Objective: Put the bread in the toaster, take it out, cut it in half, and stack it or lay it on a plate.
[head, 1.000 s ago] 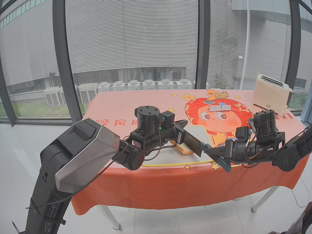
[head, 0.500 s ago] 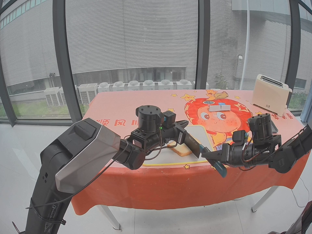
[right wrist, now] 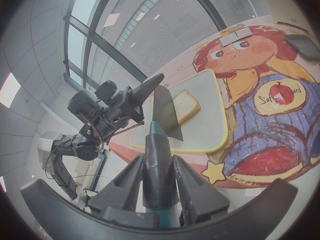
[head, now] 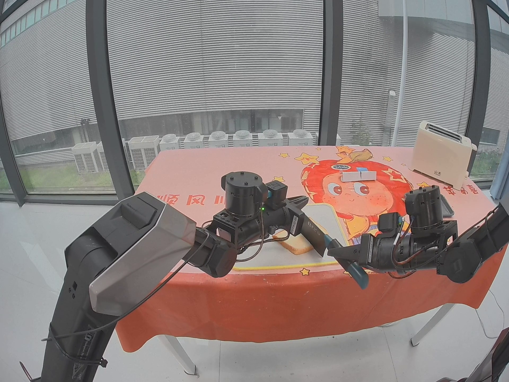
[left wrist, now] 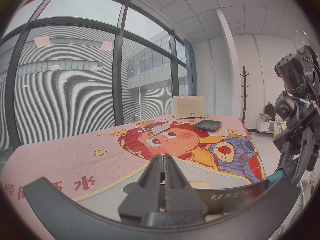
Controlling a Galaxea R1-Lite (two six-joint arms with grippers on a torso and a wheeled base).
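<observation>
Gripping the teal handle of a kitchen knife, the right gripper has its fingers clamped on either side of it, out past the near edge of the table. The dark blade stands on edge and reaches in over the yellow-rimmed cutting board, crossing the near end of the bread. I can't tell whether the edge is touching the slice. The bread is one whole slice lying flat on the board, toward the robot's left side of it.

From the other side, the left gripper hangs over the board just beside the blade's spine, with its two fingers pressed together and nothing between them.

Well away, at the far right corner of the orange cartoon tablecloth, sits the cream toaster, with a dark tray lying flat near it. Two small grey blocks rest side by side on the printed girl's forehead
</observation>
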